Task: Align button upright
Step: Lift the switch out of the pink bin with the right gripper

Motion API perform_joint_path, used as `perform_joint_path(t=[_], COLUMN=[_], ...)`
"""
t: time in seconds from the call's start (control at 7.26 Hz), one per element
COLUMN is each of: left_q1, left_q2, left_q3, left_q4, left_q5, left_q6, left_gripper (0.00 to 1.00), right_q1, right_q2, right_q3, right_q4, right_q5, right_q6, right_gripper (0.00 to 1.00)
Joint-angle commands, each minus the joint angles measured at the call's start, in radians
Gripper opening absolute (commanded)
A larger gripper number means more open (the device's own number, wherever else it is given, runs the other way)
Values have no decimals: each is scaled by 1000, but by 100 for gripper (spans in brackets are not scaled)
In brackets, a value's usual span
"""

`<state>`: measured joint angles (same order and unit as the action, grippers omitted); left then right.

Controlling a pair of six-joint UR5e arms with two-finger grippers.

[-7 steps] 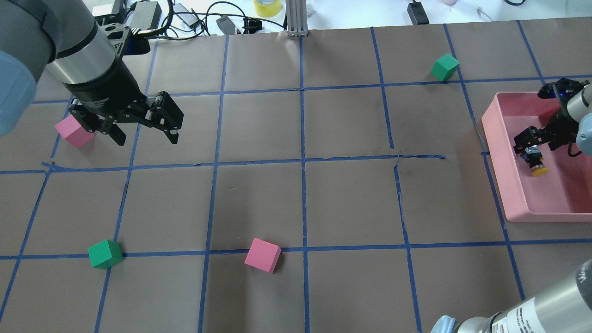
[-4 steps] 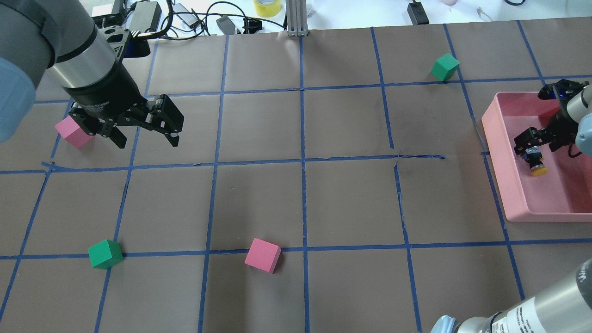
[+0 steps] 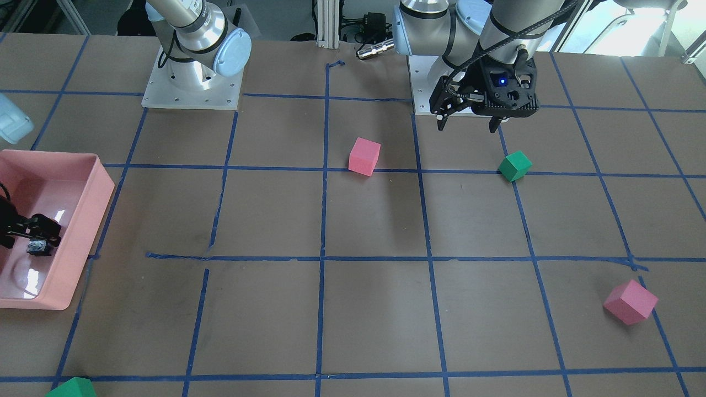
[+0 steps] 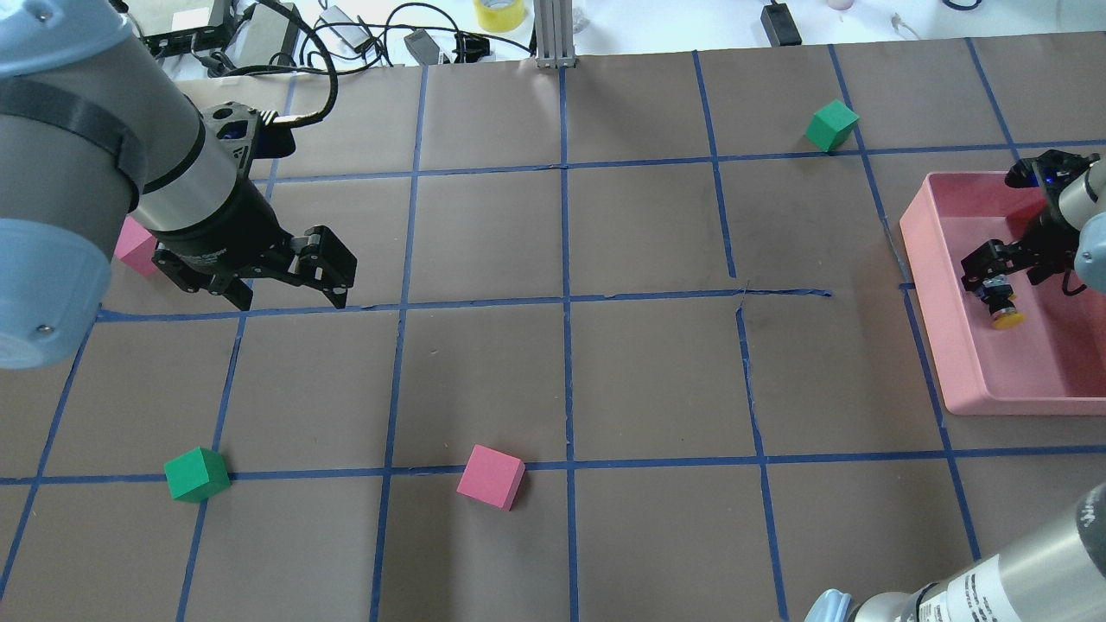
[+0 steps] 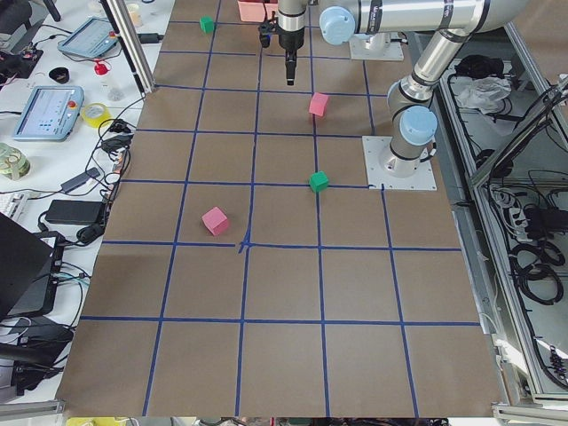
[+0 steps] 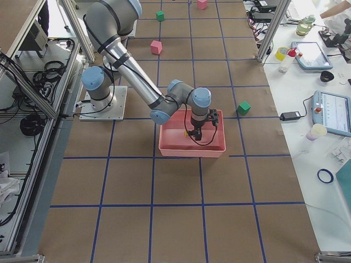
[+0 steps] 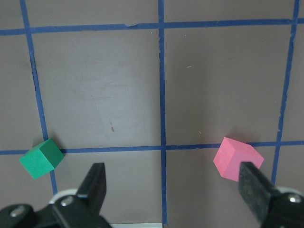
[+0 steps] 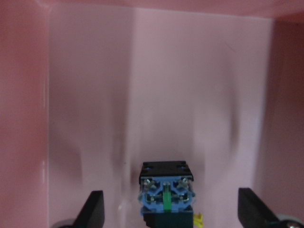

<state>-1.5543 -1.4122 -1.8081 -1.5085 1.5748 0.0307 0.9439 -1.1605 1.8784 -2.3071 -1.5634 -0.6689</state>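
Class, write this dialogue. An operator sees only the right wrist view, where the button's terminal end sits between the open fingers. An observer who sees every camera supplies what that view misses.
Operator: I see only terminals. Where is the yellow cap?
Observer: In the overhead view the cap is at the end of the button that points away from the right gripper.
Operator: Is the other arm close to me?
Observer: No. The left gripper, fingers open, hangs far from the button. Its wrist camera looks down on a green cube and a pink cube.
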Motion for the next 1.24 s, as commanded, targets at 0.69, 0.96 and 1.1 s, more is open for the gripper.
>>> perform_joint_path(t=[0.69,0.96,1.1], left_q1=[5,7,5], left_q2=[-21,-22,-22], left_q3=[122,113,113], left_q4=[-176,-177,-177], left_q5=[85,85,86], left_q6=[-3,0,0], left_gripper=[100,100,100], right_q1=[-1,1,1], right_q2=[12,-5,-46], right_q3=[8,-5,-7], right_q4=[-2,34,58], right_q5=[-73,-69,-57], right_q6=[0,-4,3], right_gripper=[19,1,0])
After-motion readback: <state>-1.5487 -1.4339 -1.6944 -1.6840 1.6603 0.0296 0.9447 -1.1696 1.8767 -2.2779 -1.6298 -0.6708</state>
